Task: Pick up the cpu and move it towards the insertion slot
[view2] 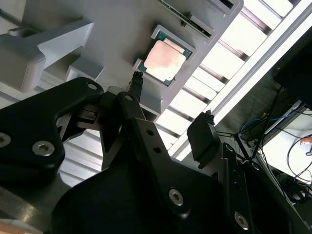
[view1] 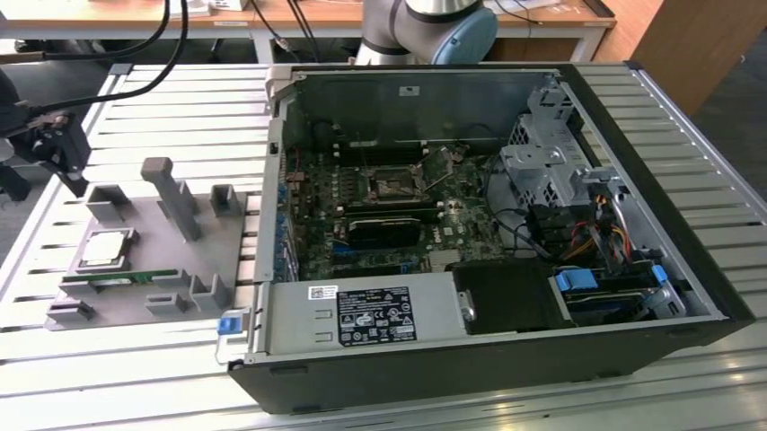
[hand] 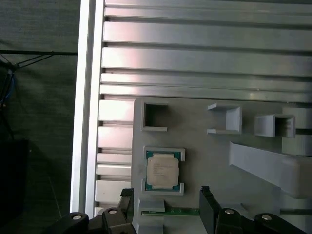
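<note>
Gripper [view2: 171, 101] | jaws wide apart, empty | over cpu [view2: 165, 60] in grey fixture [view2: 122, 29]

Wooden desk [view1: 323, 13] behind slatted table [view1: 180, 106]

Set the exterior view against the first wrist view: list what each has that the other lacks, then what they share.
Exterior view's own: the open computer case, the insertion slot inside it, and the arm's base behind the case.
First wrist view's own: a close look at the tool, open, tips apart with nothing between them, near the cpu.
Shared: the cpu lying in the grey holder, which sits on the slatted table.
</note>
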Controlling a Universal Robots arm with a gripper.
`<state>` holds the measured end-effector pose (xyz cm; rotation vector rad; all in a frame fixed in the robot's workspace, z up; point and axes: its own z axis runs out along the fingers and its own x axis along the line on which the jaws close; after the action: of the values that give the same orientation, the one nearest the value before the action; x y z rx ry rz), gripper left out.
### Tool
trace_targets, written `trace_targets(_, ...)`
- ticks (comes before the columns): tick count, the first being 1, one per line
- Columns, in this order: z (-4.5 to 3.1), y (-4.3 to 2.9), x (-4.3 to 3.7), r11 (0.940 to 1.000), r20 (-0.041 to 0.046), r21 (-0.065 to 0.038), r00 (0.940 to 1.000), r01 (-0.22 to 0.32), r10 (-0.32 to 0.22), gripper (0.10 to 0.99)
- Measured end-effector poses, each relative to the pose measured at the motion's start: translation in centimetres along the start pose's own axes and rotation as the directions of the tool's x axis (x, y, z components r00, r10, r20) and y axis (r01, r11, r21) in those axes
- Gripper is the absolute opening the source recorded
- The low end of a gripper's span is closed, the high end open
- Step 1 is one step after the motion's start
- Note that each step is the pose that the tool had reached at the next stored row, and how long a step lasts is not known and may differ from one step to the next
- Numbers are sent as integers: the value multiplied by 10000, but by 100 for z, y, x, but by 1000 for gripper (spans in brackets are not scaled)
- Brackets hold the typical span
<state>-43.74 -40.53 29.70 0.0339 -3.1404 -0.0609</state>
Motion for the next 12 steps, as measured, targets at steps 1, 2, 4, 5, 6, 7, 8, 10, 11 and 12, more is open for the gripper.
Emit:
trace_targets(1, 4, -1, 1, 10000, -1, 0, 10000, 0, 0, 647)
trace_targets(2, 8, -2, 1, 10000, 0, 0, 10000, 1, -1, 647)
trace_targets(4, 14, -4, 1, 10000, -1, 1, 10000, 2, -2, 647)
trace_targets(5, 17, -4, 0, 10000, 0, 0, 10000, 2, -2, 647)
trace_targets(6, 18, -5, 1, 10000, -1, 1, 10000, 2, -2, 647)
trace_targets(7, 21, -5, 0, 10000, 0, 1, 10000, 3, -3, 647)
trace_targets(8, 23, -6, 1, 10000, 1, 0, 10000, 2, -2, 647)
trace_targets(10, 28, -7, 0, 10000, 2, 0, 10000, 3, -3, 647)
trace_targets(11, 34, -8, 0, 10000, 4, -1, 10000, 3, -3, 647)
trace_targets(12, 36, -8, 1, 10000, 2, 0, 10000, 3, -3, 647)
